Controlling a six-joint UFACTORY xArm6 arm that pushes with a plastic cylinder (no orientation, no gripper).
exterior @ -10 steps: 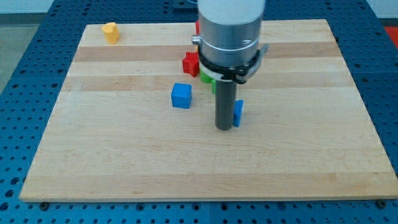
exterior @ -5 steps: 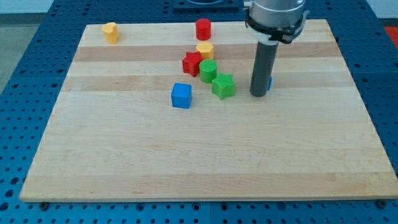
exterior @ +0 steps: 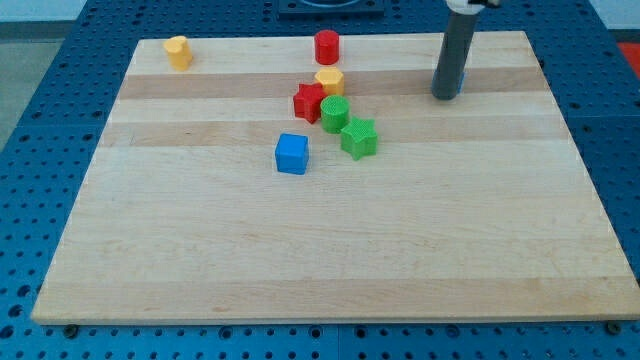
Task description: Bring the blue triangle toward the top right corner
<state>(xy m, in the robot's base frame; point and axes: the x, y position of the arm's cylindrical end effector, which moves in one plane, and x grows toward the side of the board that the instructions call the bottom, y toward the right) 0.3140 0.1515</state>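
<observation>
My tip [exterior: 445,96] rests on the wooden board [exterior: 200,250] near its top right corner; it is a bare rod with no claw to open or close. The blue triangle [exterior: 459,82] touches its right side, mostly hidden behind the rod. Well left of the tip sit the green star [exterior: 359,138], green cylinder [exterior: 334,113], red star [exterior: 309,101] and blue cube [exterior: 292,153].

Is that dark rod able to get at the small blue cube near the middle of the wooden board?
Probably yes. My tip stands far to the view's right of the blue cube, and a path below the green star block looks free.
</observation>
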